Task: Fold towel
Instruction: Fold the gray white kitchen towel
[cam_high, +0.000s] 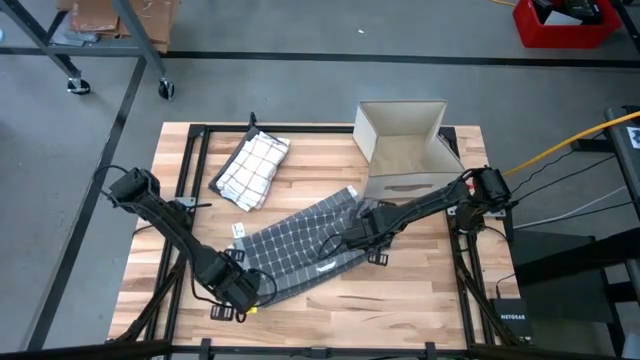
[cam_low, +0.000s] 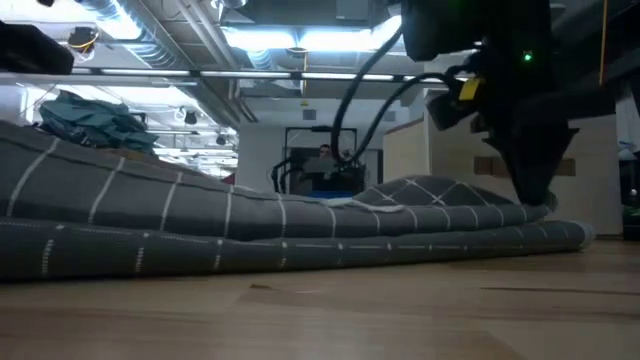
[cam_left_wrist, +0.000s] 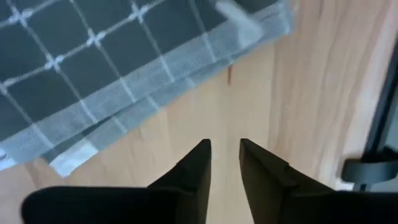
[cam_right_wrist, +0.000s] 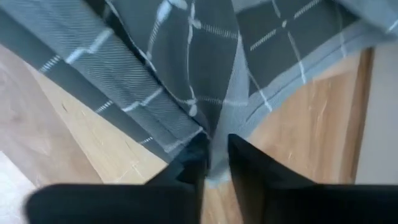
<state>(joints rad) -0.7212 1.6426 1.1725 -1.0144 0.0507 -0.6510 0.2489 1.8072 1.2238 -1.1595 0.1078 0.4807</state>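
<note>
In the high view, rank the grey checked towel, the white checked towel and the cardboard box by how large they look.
1. Grey checked towel, spread out on the table.
2. Cardboard box.
3. White checked towel, folded.

The grey towel and the box look close in size, so their order is unsure.

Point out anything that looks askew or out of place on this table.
The grey checked towel lies diagonally across the wooden table, bunched where the right gripper is slightly open over its edge. The left gripper sits just off its corner, fingers slightly apart, empty. The white checked towel is folded but skewed.
</note>
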